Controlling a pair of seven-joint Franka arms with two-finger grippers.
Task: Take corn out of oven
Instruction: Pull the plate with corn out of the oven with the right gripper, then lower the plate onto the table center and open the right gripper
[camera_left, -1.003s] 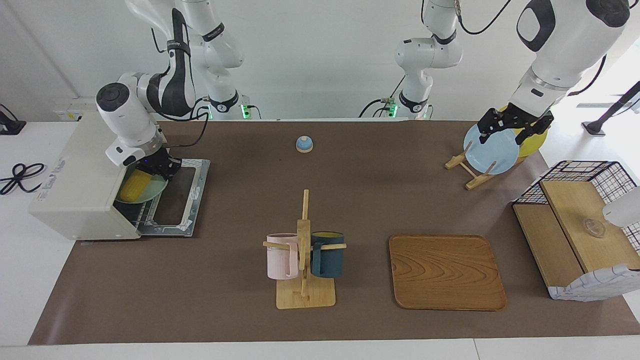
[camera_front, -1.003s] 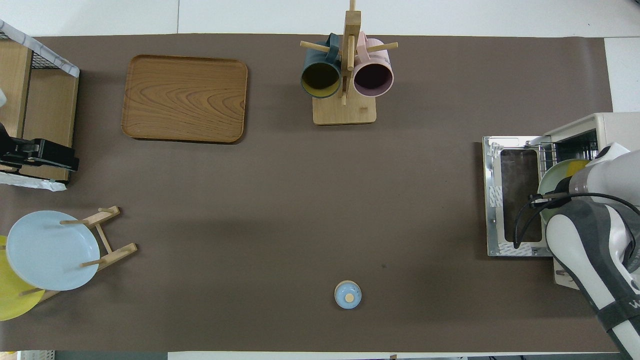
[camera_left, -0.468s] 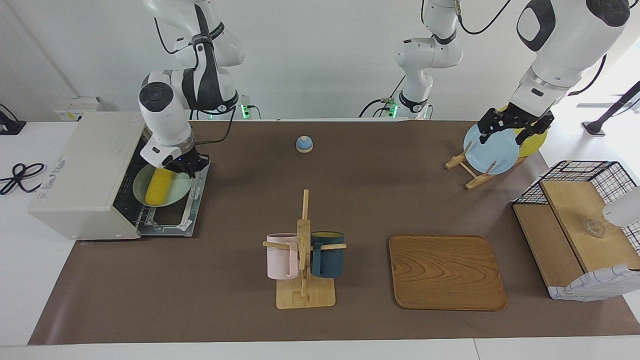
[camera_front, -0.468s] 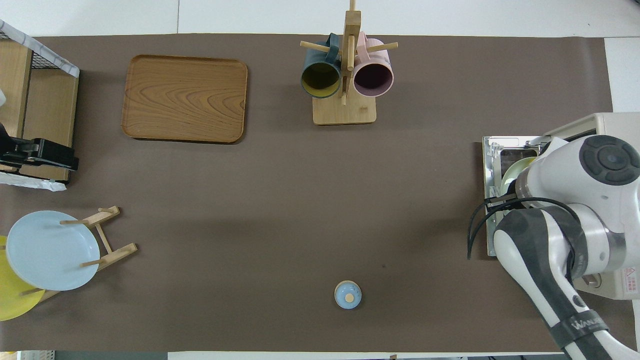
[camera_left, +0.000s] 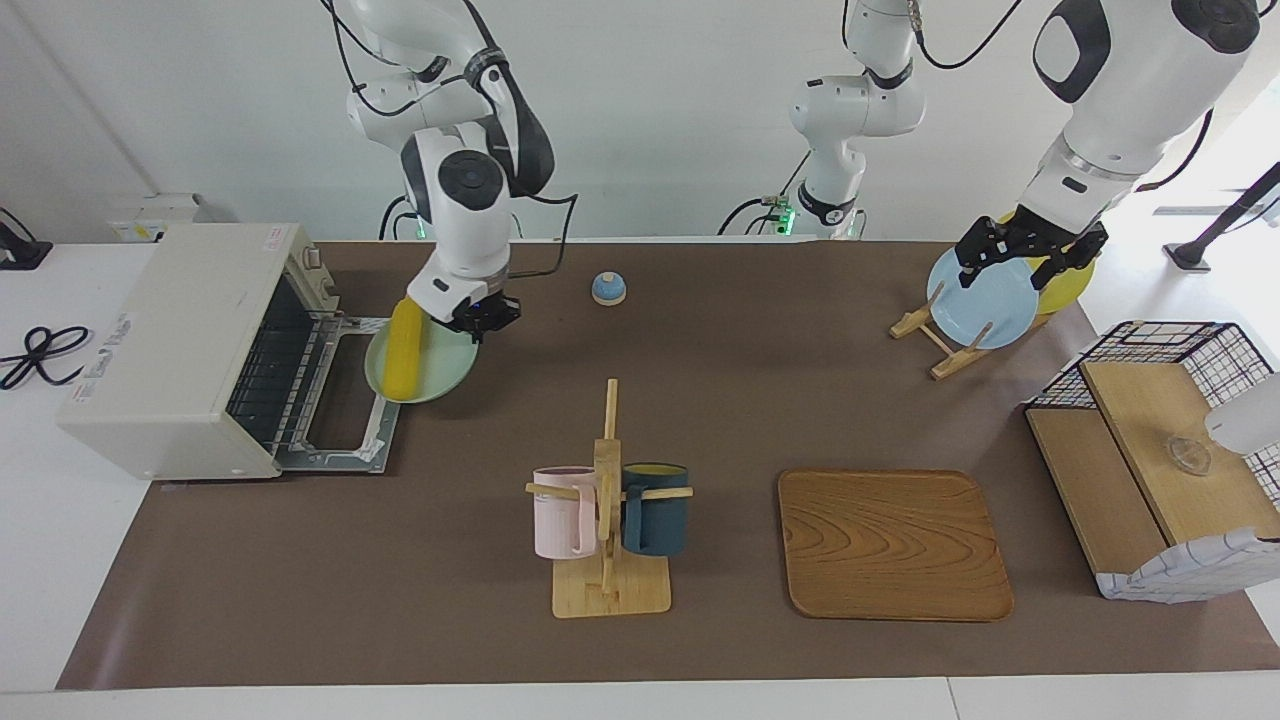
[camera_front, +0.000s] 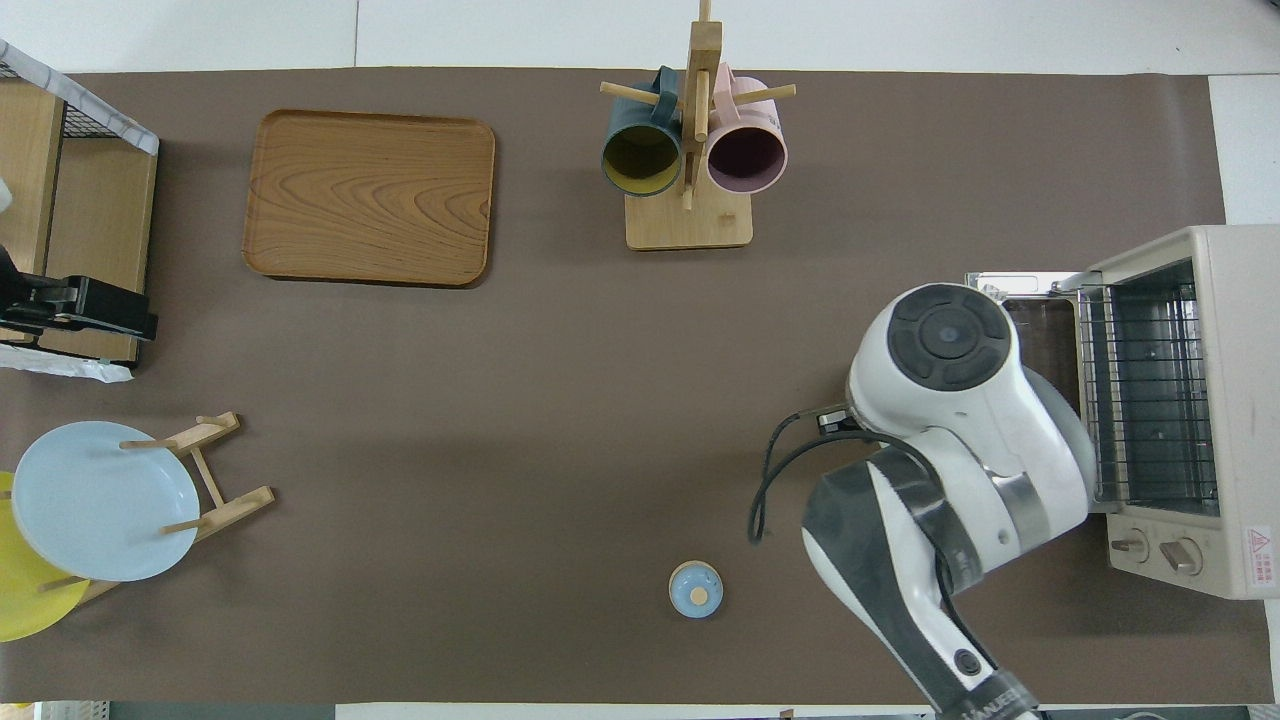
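The yellow corn (camera_left: 404, 348) lies on a pale green plate (camera_left: 445, 368). My right gripper (camera_left: 478, 318) is shut on that plate's rim and holds it just outside the oven, over the edge of the open door (camera_left: 345, 425) and the mat. The cream-white oven (camera_left: 170, 340) stands at the right arm's end of the table with its wire rack (camera_front: 1145, 390) bare. In the overhead view my right arm (camera_front: 950, 400) hides the corn and plate. My left gripper (camera_left: 1030, 250) waits high between the plate rack and the shelf basket.
A small blue bell (camera_left: 608, 288) sits near the robots at mid-table. A mug stand (camera_left: 608, 500) with a pink and a dark blue mug, and a wooden tray (camera_left: 893, 545), lie farther out. A blue plate (camera_left: 982, 300) on its rack and a wire shelf basket (camera_left: 1160, 450) are at the left arm's end.
My right gripper has pulled the green plate with the corn out of the oven, across the open door, toward mid-table. The oven rack now shows bare. The left arm has not moved.
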